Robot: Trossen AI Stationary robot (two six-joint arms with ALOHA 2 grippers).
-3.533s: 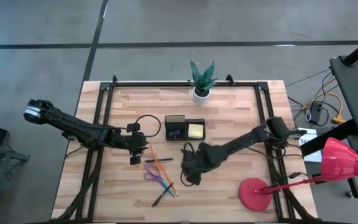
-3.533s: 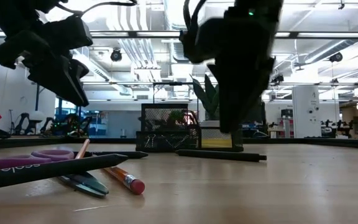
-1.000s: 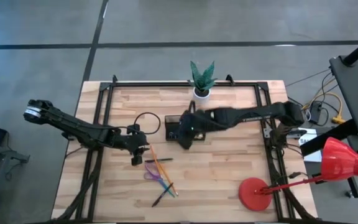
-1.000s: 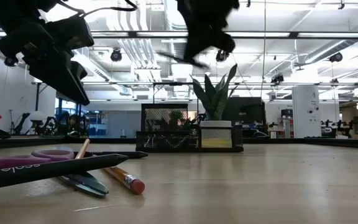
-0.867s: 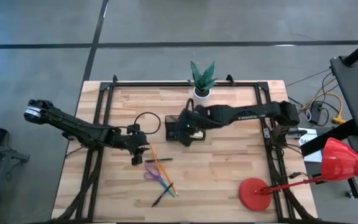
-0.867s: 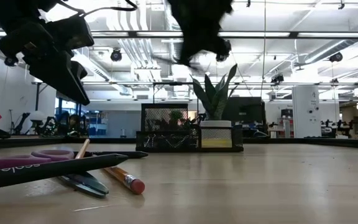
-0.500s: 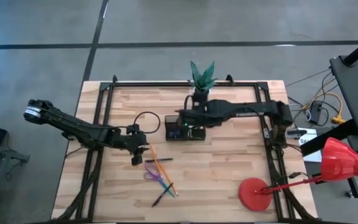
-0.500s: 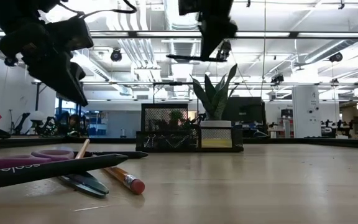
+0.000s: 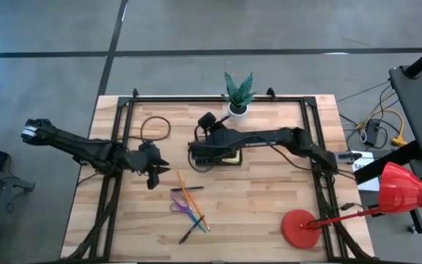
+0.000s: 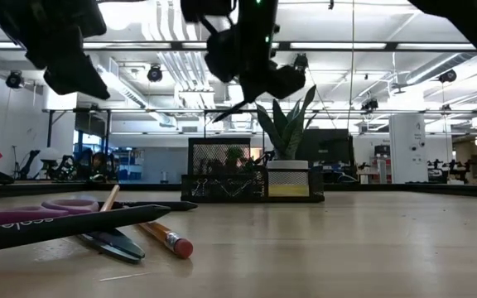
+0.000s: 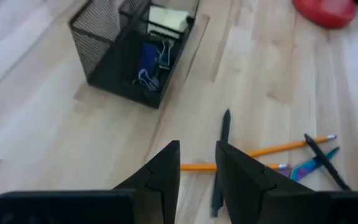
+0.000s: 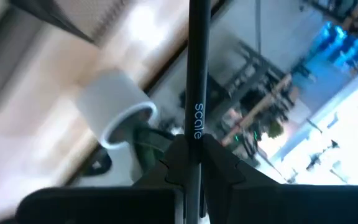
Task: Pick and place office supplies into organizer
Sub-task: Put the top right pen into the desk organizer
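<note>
The wooden table [image 9: 269,213] sits in a black frame on a grey floor, and past it the room opens into a wide hall with ceiling ducts and bright strip lights. A white pot with a plant [image 9: 238,95] stands at the table's 12 o'clock edge, and a red disc [image 9: 300,227] lies toward 5 o'clock. The organizer [image 9: 218,152], a black mesh box, sits near the middle, with a yellow pad [image 11: 168,17] and dark clips [image 11: 148,65] inside. The right gripper [image 9: 198,152] hangs above the organizer's 9 o'clock end, its fingers pinched tight on a black pen [image 12: 196,68], which tilts in the air over the box. The left gripper [image 9: 152,167] waits off at 9 o'clock of the organizer, fingers slightly apart with nothing between them. At 6 o'clock of that gripper lie the scissors [image 9: 181,207], two orange pencils and two more pens [image 11: 220,158], crossing one another on the wood.
</note>
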